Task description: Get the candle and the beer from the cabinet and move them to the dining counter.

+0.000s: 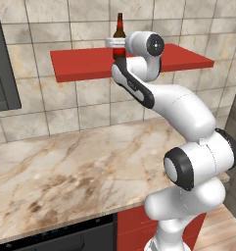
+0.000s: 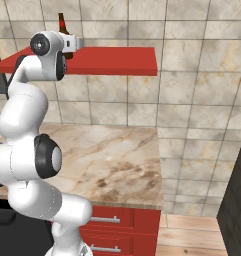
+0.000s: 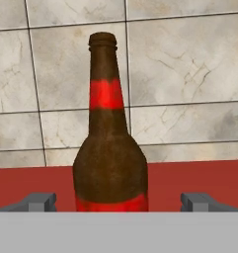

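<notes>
The beer [image 3: 110,148], a dark brown bottle with a red label and a red neck band, stands upright on the cabinet [image 3: 189,173], a flat red shelf board on the tiled wall. My gripper [image 3: 119,201] is open, with one fingertip on each side of the bottle's body and a clear gap to the glass. From the base cameras the beer [image 1: 120,28] [image 2: 62,23] rises just behind my raised hand [image 1: 115,44] [image 2: 72,44] at the shelf [image 1: 85,66] [image 2: 117,62]. The candle is hidden. The dining counter is out of view.
Below the shelf runs a marbled counter [image 1: 65,162] [image 2: 117,155] with red drawers [image 2: 112,220] and a black dishwasher front [image 1: 65,238]. A dark frame [image 1: 2,73] stands at the left wall and a dark unit [image 2: 234,190] at the right.
</notes>
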{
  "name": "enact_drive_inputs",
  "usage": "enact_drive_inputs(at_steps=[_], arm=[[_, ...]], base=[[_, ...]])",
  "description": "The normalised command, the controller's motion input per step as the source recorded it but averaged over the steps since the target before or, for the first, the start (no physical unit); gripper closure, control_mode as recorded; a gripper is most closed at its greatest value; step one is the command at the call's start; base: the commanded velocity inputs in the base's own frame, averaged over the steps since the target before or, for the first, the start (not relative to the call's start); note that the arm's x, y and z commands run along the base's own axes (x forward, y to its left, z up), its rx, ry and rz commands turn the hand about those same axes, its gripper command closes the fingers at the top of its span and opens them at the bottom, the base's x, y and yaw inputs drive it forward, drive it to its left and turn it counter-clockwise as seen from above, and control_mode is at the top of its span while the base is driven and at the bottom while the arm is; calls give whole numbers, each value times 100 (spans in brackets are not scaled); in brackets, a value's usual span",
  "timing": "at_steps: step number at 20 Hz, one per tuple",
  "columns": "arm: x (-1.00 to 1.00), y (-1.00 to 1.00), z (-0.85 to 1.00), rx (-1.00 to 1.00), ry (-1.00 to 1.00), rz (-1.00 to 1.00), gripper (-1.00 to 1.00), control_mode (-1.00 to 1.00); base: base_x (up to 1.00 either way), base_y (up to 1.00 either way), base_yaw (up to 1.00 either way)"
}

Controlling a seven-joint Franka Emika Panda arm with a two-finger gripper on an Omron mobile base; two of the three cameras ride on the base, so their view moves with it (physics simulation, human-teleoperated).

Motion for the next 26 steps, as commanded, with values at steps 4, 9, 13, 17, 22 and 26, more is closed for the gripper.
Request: enact_drive_inputs(at_steps=[4,9,13,17,22,26], arm=[[19,0,-6,2,1,0,-100,-100],[17,0,-12,0,2,0,-100,-100],[19,6,-16,0,1,0,-100,-100],[22,12,-14,0,1,0,100,-100],[19,11,-7,0,3,0,100,-100],[0,5,-1,0,3,0,100,-100]], base=[[0,0,0],[0,0,0],[0,0,0],[0,0,0],[0,0,0],[0,0,0]])
